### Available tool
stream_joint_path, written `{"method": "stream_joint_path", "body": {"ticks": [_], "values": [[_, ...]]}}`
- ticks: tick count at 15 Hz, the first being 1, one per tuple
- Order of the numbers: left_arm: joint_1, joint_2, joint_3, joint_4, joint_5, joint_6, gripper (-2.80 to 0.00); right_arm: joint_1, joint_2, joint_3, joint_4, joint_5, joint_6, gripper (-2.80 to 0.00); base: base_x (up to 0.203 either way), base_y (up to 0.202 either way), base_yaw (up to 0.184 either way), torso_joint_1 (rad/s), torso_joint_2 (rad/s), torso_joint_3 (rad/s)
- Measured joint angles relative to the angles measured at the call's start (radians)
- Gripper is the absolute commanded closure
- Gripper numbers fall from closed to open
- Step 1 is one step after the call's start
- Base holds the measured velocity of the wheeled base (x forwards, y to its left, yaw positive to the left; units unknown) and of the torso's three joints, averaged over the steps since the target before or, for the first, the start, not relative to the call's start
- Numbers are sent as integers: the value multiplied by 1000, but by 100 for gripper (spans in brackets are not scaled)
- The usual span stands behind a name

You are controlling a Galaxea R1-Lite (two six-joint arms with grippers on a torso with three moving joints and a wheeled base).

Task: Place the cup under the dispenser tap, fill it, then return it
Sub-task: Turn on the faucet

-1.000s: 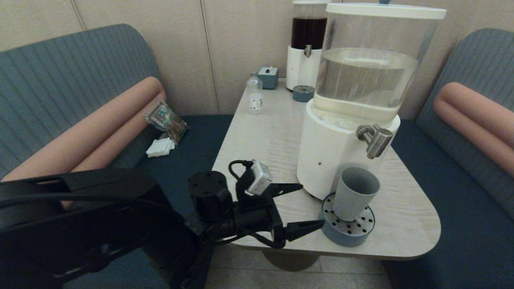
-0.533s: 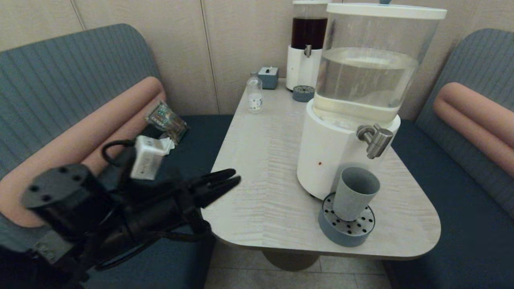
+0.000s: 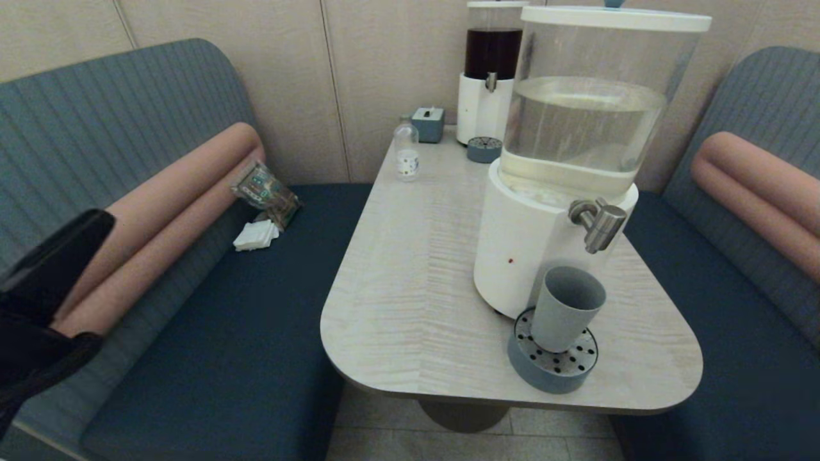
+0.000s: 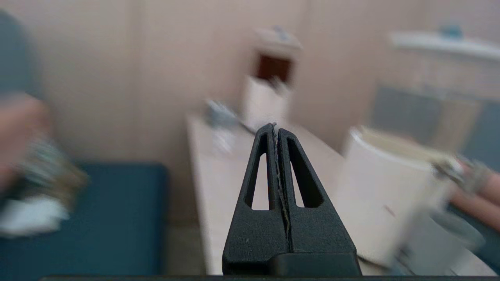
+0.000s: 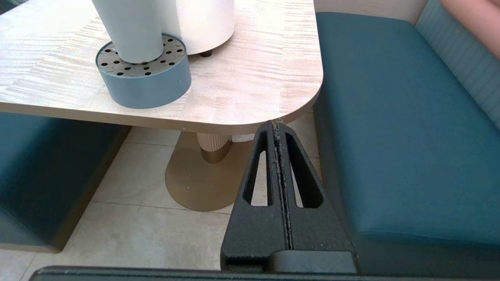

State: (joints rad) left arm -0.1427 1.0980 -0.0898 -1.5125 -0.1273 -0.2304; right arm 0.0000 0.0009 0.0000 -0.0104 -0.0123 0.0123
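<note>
The grey-blue cup (image 3: 567, 307) stands upright on the round perforated drip tray (image 3: 552, 365), directly below the brushed-steel dispenser tap (image 3: 599, 223) of the big clear-water dispenser (image 3: 532, 256). Nothing holds the cup. My left gripper (image 4: 275, 128) is shut and empty, hanging off the table's left side over the bench; only a black part of that arm (image 3: 45, 301) shows at the head view's left edge. My right gripper (image 5: 276, 125) is shut and empty, low beside the table's near right corner, with the cup (image 5: 127, 29) and tray (image 5: 144, 78) ahead of it.
At the table's far end stand a dark-liquid dispenser (image 3: 490, 70), a small clear bottle (image 3: 406, 150), a blue box (image 3: 428, 123) and a second small tray (image 3: 483, 148). Packets and napkins (image 3: 262, 211) lie on the left bench. The table pedestal (image 5: 203, 171) rises from the tiled floor.
My left gripper has drawn back from beside the drip tray, leftward off the table, and gone from open to shut. The cup has stayed under the tap.
</note>
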Motion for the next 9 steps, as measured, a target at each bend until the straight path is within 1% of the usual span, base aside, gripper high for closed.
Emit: {"method": "stream_joint_path", "body": {"ticks": [2,3,4,5,7,8,9], "values": [[62,-133,32,37,-2,0,0,0,0,0,0,0,0,0,0,0,0,0,0,0],[78,-206,41,82,-11,2,0,0,0,0,0,0,0,0,0,0,0,0,0,0],[88,-283,42,143,-28,4,0,0,0,0,0,0,0,0,0,0,0,0,0,0],[95,-371,35,230,-46,8,0,0,0,0,0,0,0,0,0,0,0,0,0,0],[102,-570,-9,466,-91,26,0,0,0,0,0,0,0,0,0,0,0,0,0,0],[107,-678,-45,612,-117,41,0,0,0,0,0,0,0,0,0,0,0,0,0,0],[110,-786,-87,783,-141,65,0,0,0,0,0,0,0,0,0,0,0,0,0,0]]}}
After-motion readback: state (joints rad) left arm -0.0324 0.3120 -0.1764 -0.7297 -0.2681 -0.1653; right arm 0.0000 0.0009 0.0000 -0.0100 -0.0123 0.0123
